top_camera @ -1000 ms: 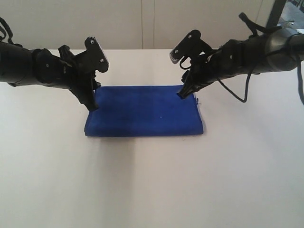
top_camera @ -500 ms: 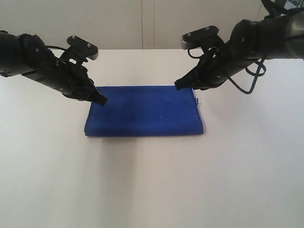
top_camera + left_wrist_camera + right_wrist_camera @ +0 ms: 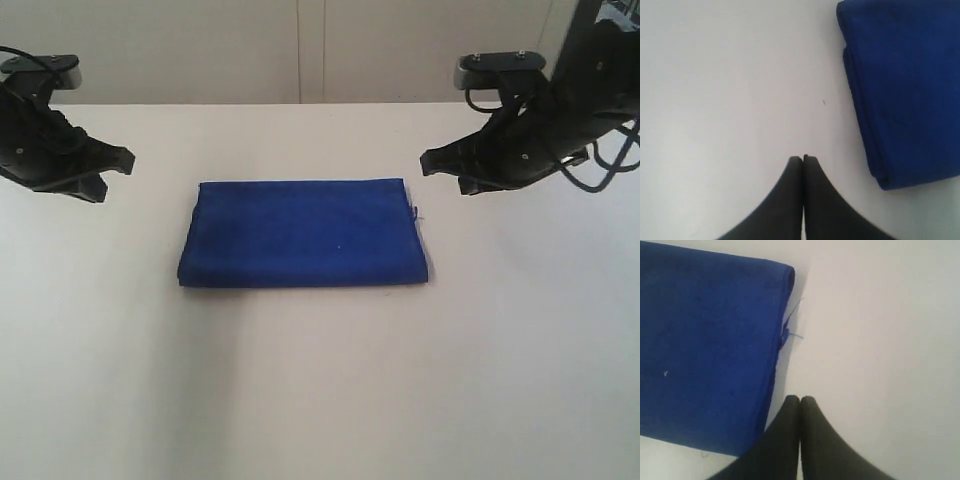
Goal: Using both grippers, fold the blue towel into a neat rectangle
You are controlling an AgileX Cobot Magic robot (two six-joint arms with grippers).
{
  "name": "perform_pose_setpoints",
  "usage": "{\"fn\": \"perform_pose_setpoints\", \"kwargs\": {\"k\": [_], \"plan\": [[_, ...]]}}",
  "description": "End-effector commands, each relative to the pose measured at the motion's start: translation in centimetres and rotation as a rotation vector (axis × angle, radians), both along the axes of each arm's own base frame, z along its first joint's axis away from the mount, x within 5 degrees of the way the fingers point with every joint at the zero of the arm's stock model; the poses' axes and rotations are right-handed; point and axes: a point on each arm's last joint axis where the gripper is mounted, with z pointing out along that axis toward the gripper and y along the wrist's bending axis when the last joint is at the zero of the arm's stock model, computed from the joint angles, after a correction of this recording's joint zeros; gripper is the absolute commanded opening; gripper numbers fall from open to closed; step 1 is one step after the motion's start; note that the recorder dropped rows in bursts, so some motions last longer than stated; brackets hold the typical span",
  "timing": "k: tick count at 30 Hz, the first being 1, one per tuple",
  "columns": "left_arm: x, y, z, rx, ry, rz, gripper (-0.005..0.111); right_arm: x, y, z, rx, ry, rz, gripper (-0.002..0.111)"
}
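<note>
The blue towel [image 3: 303, 233] lies folded in a flat rectangle at the middle of the white table [image 3: 320, 380], with a loose thread at its right edge. My left gripper [image 3: 128, 158] hangs to the left of it, clear of the cloth, jaws shut and empty. My right gripper [image 3: 424, 163] hangs off the towel's far right corner, also shut on nothing. The left wrist view shows the shut left gripper [image 3: 803, 158] over bare table beside the blue towel [image 3: 905, 90]. In the right wrist view the shut right gripper [image 3: 800, 399] sits just off the blue towel [image 3: 705, 345].
A pale wall [image 3: 300, 50] rises behind the table's far edge. A dark post [image 3: 580, 30] stands at the back right, behind the right arm.
Both grippers have let go of the towel's far corners, shut, and drawn back outward and up, left arm to the left, right arm to the right. The towel stays put.
</note>
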Motion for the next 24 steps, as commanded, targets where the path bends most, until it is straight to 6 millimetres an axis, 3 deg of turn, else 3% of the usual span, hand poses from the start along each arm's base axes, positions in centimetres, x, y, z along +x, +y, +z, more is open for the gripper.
{"fn": "perform_pose_setpoints", "kwargs": {"k": [1,14,24], "plan": [[-2.1,0.5,1.8,0.007,0.019,0.019,0.000,-2.2,-0.9,2.5,0.017,-0.058,-0.019,0.000],[-10.4,1.8,7.6,-0.050,-0.173,0.052,0.000,-11.0,-2.8,8.1,0.062,-0.267,-0.023,0.000],[-16.7,2.7,9.9,-0.078,-0.339,0.047,0.000,-18.4,-4.4,10.9,0.100,-0.491,-0.017,0.000]]}}
